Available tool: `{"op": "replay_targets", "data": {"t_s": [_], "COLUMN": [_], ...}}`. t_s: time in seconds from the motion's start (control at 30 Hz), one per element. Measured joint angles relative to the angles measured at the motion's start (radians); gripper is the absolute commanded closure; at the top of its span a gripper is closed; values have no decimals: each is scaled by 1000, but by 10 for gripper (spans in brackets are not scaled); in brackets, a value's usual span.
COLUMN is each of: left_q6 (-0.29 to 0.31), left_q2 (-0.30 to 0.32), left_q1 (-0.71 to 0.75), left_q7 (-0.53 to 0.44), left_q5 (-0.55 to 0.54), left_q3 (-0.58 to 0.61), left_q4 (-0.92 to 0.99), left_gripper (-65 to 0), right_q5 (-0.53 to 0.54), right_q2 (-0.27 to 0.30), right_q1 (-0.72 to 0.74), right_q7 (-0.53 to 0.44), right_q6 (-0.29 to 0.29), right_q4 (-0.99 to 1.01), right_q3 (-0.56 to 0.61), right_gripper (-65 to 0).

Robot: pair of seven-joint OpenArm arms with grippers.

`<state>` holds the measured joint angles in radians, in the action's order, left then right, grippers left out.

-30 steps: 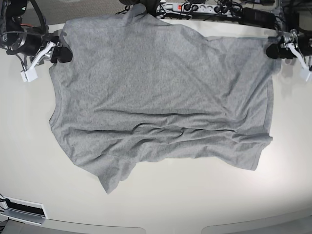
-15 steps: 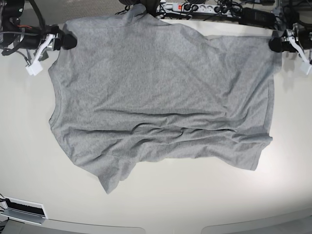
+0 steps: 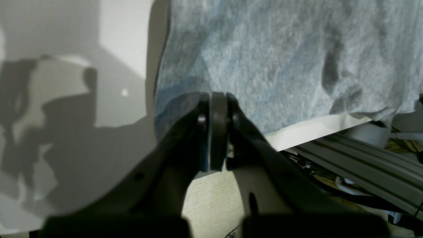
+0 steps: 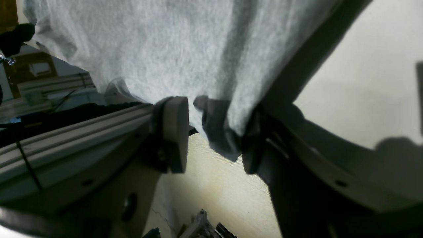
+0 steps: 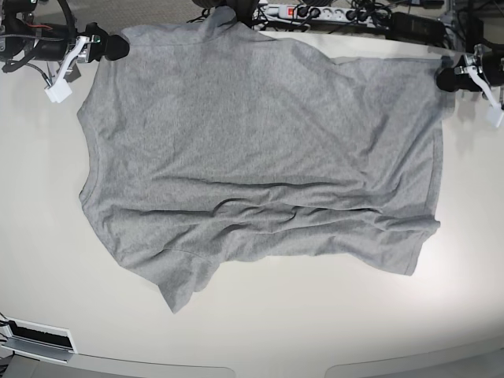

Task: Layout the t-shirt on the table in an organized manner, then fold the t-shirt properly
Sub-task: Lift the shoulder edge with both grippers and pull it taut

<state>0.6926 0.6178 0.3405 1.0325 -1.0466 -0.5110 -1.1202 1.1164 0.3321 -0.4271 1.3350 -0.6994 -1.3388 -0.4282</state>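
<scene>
While spread flat, t-shirt (image 5: 260, 157) spans between both tools.

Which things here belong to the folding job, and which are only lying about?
Belong to the job: t-shirt, table, left gripper, right gripper.
Lying about: power strip, cables behind the table.

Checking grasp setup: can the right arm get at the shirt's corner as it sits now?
Probably yes. The right gripper is open with the t-shirt corner hanging between its jaws, nothing blocking; it only needs to close.
</scene>
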Motion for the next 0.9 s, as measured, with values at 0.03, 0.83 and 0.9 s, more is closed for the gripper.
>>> {"op": "replay_targets", "data": {"t_s": [0.03, 0.83, 0.9], "left_q6": [0, 0, 0], "left_q2": [0, 147, 156], "left_q1": [0, 0, 4], "left_q7": [2, 239, 309], "left_q5": [0, -306, -358], "left_q3": [0, 0, 0], "left_q4": [0, -2, -13], "left_gripper": [-21, 0, 0], "right_q5": [0, -95, -92], "right_q2": [0, 3, 6], "right_q1": [0, -63, -63], "right_q7": [-17, 22, 27], "right_q6": [0, 3, 3], "right_q4": [0, -307, -329], "right_q3": [0, 2, 2], "right_gripper": [-269, 0, 0]}}
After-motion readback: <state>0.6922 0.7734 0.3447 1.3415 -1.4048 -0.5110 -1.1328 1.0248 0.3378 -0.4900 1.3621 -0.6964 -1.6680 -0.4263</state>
